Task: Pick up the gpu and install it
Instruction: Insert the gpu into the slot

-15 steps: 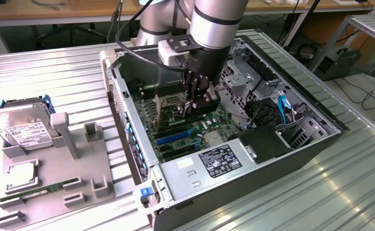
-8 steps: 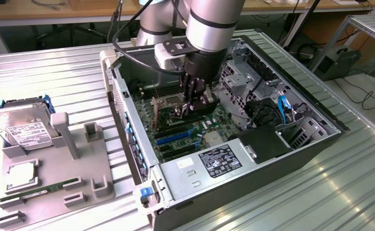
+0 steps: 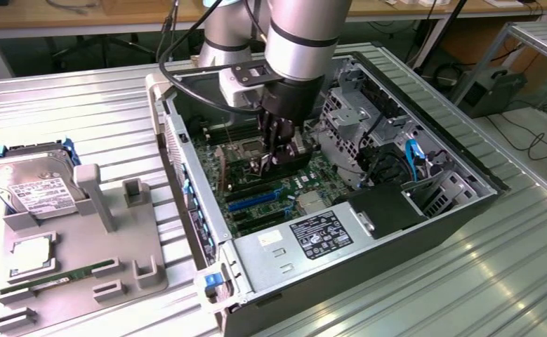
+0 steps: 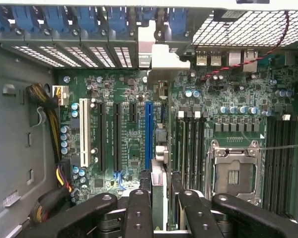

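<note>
The gpu (image 4: 159, 148) is a thin dark card that I see edge-on in the wrist view, with its silvery bracket (image 4: 163, 53) at the far end by the case's rear slot openings. My gripper (image 4: 160, 182) is shut on it, one black finger (image 4: 139, 208) on each side of the card. The card hangs upright over the motherboard (image 4: 134, 148), just beside the long blue slot (image 4: 148, 134). In the exterior view my gripper (image 3: 275, 160) reaches down into the open computer case (image 3: 423, 225), close above the board.
Outside the case, at the exterior view's left, a grey fixture (image 3: 114, 232) carries a silver hard drive (image 3: 34, 186), a processor (image 3: 31, 251) and a green memory stick (image 3: 57, 275). Inside the case are the power supply (image 3: 320, 232), the drive cage (image 3: 348, 116) and cables (image 4: 49, 114).
</note>
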Robot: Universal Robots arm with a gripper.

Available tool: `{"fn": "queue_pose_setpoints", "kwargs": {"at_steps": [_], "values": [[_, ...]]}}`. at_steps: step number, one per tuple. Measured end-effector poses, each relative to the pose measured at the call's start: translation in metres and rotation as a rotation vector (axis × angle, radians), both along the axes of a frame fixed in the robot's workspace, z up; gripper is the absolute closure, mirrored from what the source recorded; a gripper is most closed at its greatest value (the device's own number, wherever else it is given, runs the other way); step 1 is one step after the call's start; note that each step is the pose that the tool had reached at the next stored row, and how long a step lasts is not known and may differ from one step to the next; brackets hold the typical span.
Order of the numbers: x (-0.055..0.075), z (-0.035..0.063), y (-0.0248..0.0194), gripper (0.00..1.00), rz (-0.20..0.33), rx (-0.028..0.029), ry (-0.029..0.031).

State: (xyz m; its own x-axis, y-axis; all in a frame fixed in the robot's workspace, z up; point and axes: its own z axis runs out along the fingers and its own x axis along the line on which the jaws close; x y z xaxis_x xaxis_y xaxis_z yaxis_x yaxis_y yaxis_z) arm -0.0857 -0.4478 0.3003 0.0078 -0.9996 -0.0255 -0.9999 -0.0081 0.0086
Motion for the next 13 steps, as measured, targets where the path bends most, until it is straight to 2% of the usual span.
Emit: {"fn": "queue_pose_setpoints", "kwargs": {"at_steps": [13], "values": [[-0.0049, -0.0075, -0.0002, 0.74, 0.001, 0.0, 0.0]]}}
